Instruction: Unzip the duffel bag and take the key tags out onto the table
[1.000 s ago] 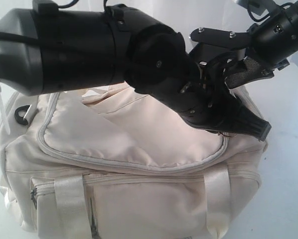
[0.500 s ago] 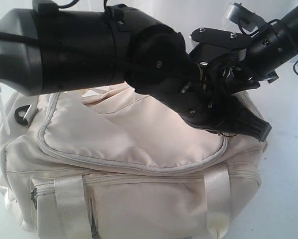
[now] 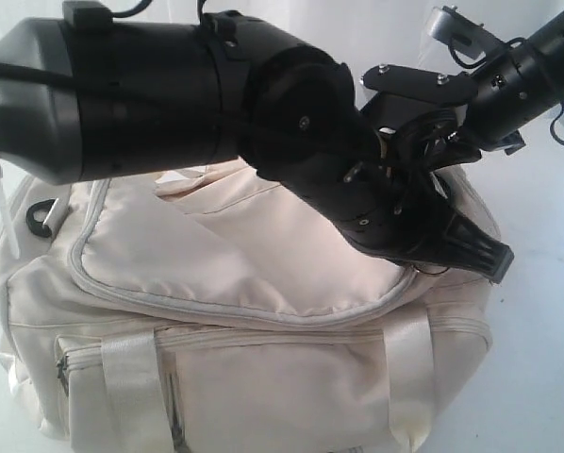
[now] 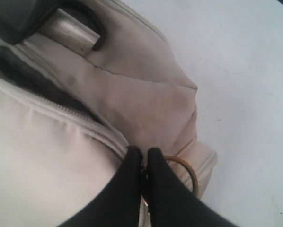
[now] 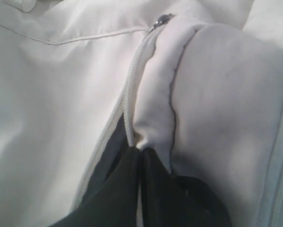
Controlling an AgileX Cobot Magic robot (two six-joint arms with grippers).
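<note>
While the key tags are nowhere in sight, presumably inside the duffel bag (image 3: 235,274), both arms work at the bag's right-hand end in the exterior view; the bag lies lengthwise across the white bench (image 4: 245,71) with its curved top panel facing up.

Pressed tight together, the left jaws sit at the corner where the zip track (image 4: 70,113) bends round the end of the bag; they appear to pinch the zip pull, of which only a glint of metal shows between them, and a thin brass-coloured ring (image 4: 186,166) lies just beside them.

Closed as well, the right jaws nip a fold of the bag's cream fabric lip (image 5: 153,94) right next to the teeth; a slit of dark lining (image 5: 108,156) opens beside that fold, and a small dark slider (image 5: 163,20) sits further along the same seam.

Judging from this, the unzipping is partly done: the mouth gapes only at this end, while the long front run of zip looks closed in the exterior view; that run follows the bag's long axis, away from both jaws toward the far left end; the left jaws, already on the zip, are better placed to draw along it, with the right ones bracing the fabric against the pull.
</note>
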